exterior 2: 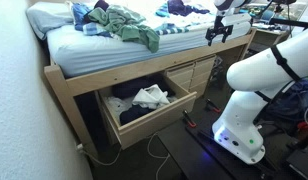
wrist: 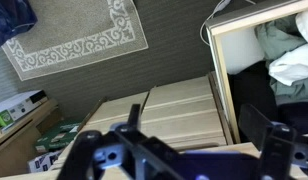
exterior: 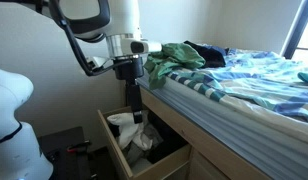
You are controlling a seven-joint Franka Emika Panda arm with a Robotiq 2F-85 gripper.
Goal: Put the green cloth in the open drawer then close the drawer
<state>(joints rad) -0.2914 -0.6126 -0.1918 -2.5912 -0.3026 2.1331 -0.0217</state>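
The green cloth (exterior: 177, 60) lies crumpled on the bed near its edge, above the drawer; it also shows in an exterior view (exterior 2: 137, 31). The open drawer (exterior: 116, 150) sticks out from under the bed and holds white cloths; it shows in both exterior views (exterior 2: 154, 120) and at the upper right of the wrist view (wrist: 220, 60). My gripper (exterior: 136, 110) hangs beside the bed edge, above the shut drawers, away from the cloth. Its fingers (wrist: 194, 120) are open and empty, with wooden drawer fronts between them. It also shows in an exterior view (exterior 2: 218, 38).
The bed (exterior: 244, 95) carries striped blue bedding and more clothes (exterior 2: 94, 15). Shut drawer fronts (exterior 2: 206, 70) sit beside the open one. The white robot base (exterior 2: 249, 95) stands on a black table by the bed. A patterned rug (wrist: 74, 35) and boxes (wrist: 24, 110) lie on the floor.
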